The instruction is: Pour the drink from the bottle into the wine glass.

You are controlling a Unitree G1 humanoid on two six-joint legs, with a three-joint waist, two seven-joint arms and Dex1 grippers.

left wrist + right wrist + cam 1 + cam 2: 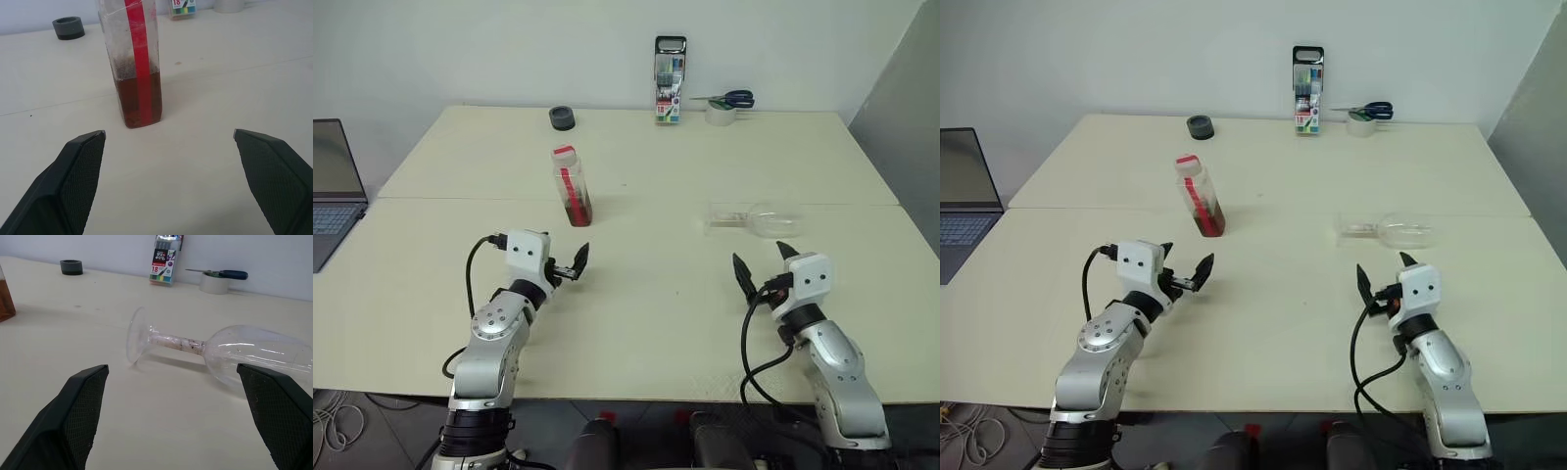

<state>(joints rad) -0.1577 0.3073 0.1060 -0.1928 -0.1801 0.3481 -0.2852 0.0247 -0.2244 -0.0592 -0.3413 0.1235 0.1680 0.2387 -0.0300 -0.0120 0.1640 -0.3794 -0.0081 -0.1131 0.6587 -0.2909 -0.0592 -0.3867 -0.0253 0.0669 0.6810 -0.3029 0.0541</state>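
Head views: cream table (636, 323) against white wall. Bottle (572, 186) upright, capped, left of centre. Glass (759, 219) on its side, right.
Left wrist: left gripper (168, 139) spread wide, empty, just short of bottle; drink (128, 100) fills base only.
Right wrist: right gripper (173, 374) equally spread (empty), glass lying beyond fingertips.

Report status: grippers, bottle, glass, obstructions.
Left gripper open, short of the upright bottle. Right gripper open, empty. Wine glass on its side, needs righting. Nothing in the way.
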